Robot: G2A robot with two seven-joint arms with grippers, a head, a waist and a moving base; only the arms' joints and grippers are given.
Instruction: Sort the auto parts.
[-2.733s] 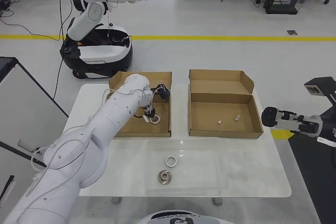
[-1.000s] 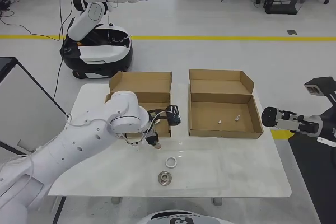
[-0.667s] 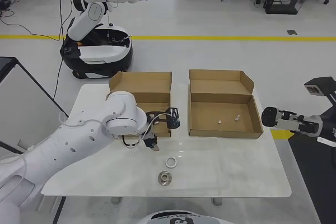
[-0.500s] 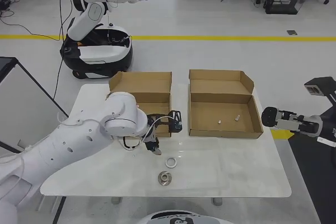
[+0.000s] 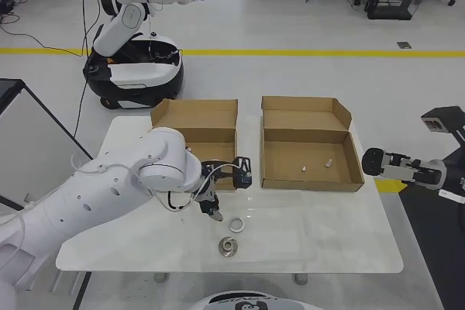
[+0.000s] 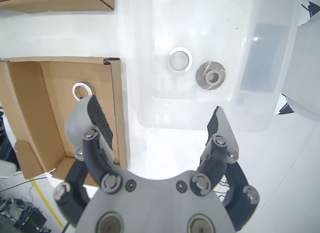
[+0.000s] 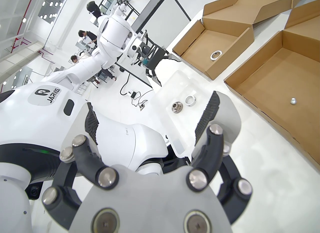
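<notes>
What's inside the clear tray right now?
A white ring and a metal flanged hub, side by side, not touching. In the top view the left gripper covers one tray corner, but the left wrist view shows no part there.

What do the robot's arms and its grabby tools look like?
The left arm is smooth, rounded and white, with thin cables at its wrist. The left tool and right tool have silver plates, black links, shiny bolts and ribbed black pads.

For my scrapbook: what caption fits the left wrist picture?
Open left gripper near tray holding ring and flange; second ring lies in box.
</notes>
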